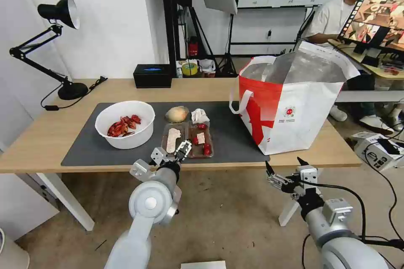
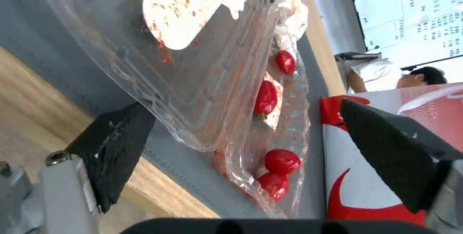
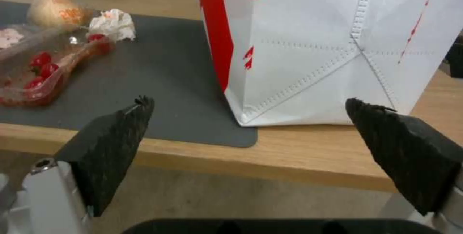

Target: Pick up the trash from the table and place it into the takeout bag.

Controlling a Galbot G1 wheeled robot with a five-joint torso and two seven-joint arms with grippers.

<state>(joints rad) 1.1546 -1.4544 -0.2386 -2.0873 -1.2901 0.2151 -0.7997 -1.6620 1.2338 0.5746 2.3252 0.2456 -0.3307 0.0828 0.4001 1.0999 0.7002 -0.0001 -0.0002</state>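
**Left claw spread at the near edge of the tray**

Your left claw (image 1: pixel 176 154) sits at the near edge of the clear two-compartment plastic tray with red scraps (image 1: pixel 187 139), its fingers spread wide with nothing held between them. In the left wrist view the tray's near rim (image 2: pixel 202 118) lies between the two black pads (image 2: pixel 113 147), and you cannot tell whether either pad touches it. The tray rests on the large dark grey mat (image 1: pixel 84 145) of the long light-wood desk (image 1: pixel 38 138), near its front edge.

Just beyond the tray you have the round tan bun-like lump (image 1: pixel 176 114) and, to its right, the crumpled white napkin (image 1: pixel 199 115). To the left of the tray stands the white bowl of red shells (image 1: pixel 125 124), also on the mat.

The large red-and-white takeout bag with silver foil lining (image 1: pixel 294 101) stands upright and open at the right end of the desk, partly on the mat, well apart from the tray.

Your right claw (image 1: pixel 284 173) hangs in front of and a little above the desk edge, near the bag's corner, wide open and empty.

A small black box (image 1: pixel 153 75) sits at the far edge of the desk.
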